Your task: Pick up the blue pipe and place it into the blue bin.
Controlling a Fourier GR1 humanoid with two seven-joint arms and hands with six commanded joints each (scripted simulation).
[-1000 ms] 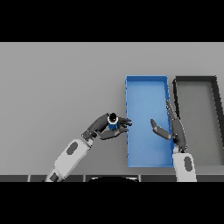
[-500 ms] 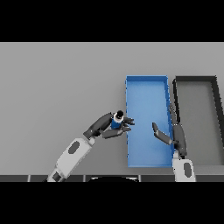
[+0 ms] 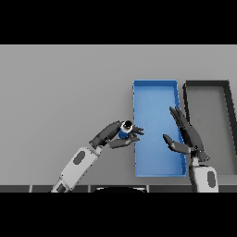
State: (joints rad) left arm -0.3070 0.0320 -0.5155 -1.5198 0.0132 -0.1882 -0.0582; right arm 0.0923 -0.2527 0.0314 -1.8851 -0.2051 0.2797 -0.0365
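The grey surface point(image 3: 60, 92) fills most of the view. A dark bin point(image 3: 230, 120) sits at its right edge, and a blue bin point(image 3: 155, 88) lies just beside it on the left, both running from the middle toward the near edge. The right hand point(image 3: 187, 139) hangs over the right side of the blue bin, fingers straight and spread, holding nothing. The left hand point(image 3: 113, 135) is just outside the blue bin's left wall, near the surface's near edge, with its fingers and thumb curled around the pipe point(image 3: 125, 129). The small blue pipe sits in that grip right beside the bin's left wall, its dark open end facing up.
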